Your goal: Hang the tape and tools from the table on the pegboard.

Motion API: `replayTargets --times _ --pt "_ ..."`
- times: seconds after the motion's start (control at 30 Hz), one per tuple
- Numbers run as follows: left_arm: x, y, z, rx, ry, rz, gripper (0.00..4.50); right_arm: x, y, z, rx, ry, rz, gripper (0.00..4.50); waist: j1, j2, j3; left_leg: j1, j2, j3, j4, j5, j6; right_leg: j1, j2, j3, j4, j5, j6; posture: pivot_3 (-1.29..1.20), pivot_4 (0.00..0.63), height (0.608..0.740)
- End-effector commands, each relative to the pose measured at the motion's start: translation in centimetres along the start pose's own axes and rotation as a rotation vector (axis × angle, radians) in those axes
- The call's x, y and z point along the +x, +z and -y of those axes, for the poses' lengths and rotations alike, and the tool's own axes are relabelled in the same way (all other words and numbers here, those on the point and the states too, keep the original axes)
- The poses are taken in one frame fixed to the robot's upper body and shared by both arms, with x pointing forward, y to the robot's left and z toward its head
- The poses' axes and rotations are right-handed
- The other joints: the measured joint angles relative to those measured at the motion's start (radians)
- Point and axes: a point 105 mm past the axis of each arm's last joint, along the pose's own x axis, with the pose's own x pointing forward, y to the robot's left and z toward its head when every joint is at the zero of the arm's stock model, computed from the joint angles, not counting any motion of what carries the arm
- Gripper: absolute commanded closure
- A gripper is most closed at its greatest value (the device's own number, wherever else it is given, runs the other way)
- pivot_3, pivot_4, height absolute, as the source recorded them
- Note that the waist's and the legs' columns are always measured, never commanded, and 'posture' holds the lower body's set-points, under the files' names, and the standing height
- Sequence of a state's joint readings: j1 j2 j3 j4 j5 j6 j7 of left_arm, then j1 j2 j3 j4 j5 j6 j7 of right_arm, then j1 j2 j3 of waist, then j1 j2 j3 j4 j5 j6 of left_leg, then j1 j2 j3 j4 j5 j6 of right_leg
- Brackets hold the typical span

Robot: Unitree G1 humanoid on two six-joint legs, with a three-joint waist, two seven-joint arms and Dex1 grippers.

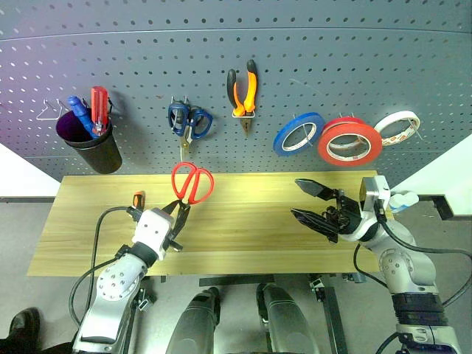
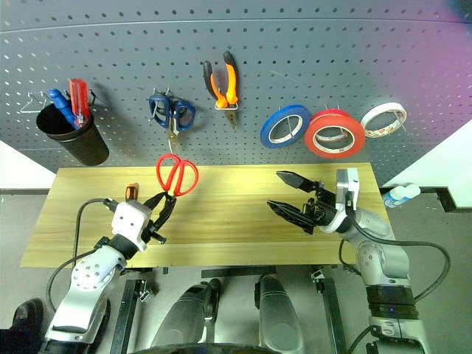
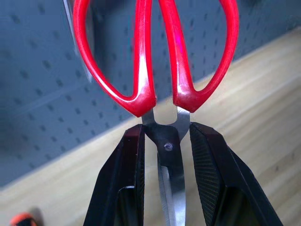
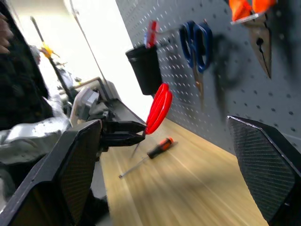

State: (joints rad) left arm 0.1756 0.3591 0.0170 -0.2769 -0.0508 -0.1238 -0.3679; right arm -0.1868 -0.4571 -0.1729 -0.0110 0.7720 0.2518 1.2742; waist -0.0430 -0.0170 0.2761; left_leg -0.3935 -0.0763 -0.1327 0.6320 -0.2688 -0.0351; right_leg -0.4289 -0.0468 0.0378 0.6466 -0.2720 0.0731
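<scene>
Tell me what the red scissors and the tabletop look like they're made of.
Red scissors: handles look like glossy moulded plastic, showing bright highlights; blades look like bare steel, grey and shiny with a pivot rivet. Table: pale wood grain, possibly laminate; matte, streaked surface.

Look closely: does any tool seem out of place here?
One does: the orange-handled screwdriver lies on the table, not the pegboard. The left pincer holds the red-handled scissors by the blades, handles up, unhung.

Grey floor (image 1: 22, 236) below, white panels (image 1: 18, 177) flanking the sides
</scene>
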Motion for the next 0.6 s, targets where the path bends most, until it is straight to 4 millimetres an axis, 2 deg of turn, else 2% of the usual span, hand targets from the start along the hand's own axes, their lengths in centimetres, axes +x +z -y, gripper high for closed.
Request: replayTargets --times 0.03,0.1,0.37,0.6 --pt "-0.3 2.5 -0.6 0.096 0.028 0.105 3.43 -0.4 1.7 -0.2 0.005 0.032 0.081 0.0 0.0 0.0 0.0 0.0 0.0 0.0 0.0 0.0 0.0 0.0 0.0 0.0 0.0 0.0 0.0 -0.08 0.268 0.74" --pt "-0.3 3.1 -0.5 0.137 0.021 0.132 3.43 -0.5 2.0 -0.3 0.048 0.059 0.112 0.0 0.0 0.0 0.0 0.0 0.0 0.0 0.0 0.0 0.0 0.0 0.0 0.0 0.0 0.0 0.0 -0.08 0.264 0.74" --pt "-0.6 5.8 -1.0 0.227 0.041 0.226 3.43 -0.3 1.8 0.4 0.017 0.042 0.132 0.0 0.001 0.0 0.0 0.0 0.0 0.0 0.0 0.0 0.0 0.0 0.0 0.0 0.001 0.0 0.0 -0.06 0.25 0.74" --pt "-0.8 5.3 -2.4 0.251 0.124 0.214 3.43 -0.6 2.0 1.0 0.06 0.06 0.185 0.0 0.004 0.0 -0.001 0.001 0.0 0.001 0.001 0.0 0.0 0.0 0.0 0.0 0.002 0.0 0.0 -0.04 0.227 0.74"
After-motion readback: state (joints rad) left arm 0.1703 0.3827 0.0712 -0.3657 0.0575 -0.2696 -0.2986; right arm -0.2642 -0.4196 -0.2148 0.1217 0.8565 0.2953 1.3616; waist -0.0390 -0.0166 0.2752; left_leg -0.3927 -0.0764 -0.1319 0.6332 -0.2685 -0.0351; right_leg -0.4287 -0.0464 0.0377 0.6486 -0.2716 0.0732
